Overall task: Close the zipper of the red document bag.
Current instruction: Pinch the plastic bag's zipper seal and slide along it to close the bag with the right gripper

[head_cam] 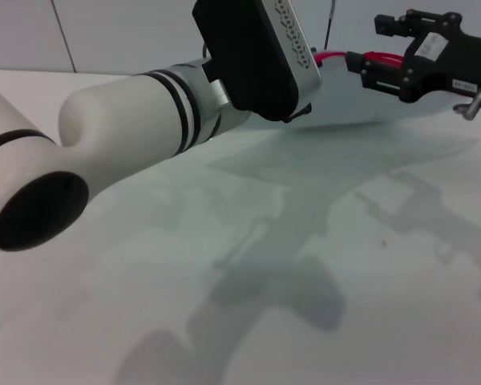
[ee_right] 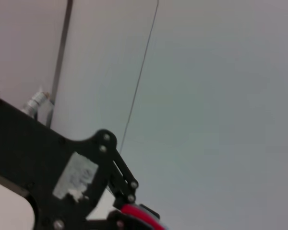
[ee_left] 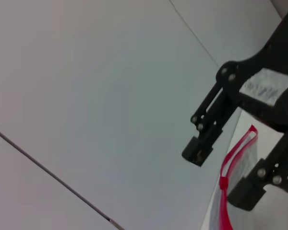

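The red document bag (head_cam: 369, 104) hangs above the table, a translucent pale sheet with the red zipper (head_cam: 337, 56) along its upper edge. My left gripper (ee_right: 129, 213) is at the top centre of the head view, its fingers hidden there behind the black wrist housing (head_cam: 248, 56). In the right wrist view its fingertip meets the red strip (ee_right: 137, 211). My right gripper (head_cam: 365, 44) is at the top right, open. The zipper (ee_left: 225, 191) and the bag's corner (ee_left: 245, 158) lie between its two spread fingers (ee_left: 197, 153).
The white table (head_cam: 345, 241) spreads below, marked only by the shadows of the arms and the bag. My left forearm (head_cam: 120, 136) fills the left foreground. A pale wall with a dark seam (head_cam: 62, 36) stands behind.
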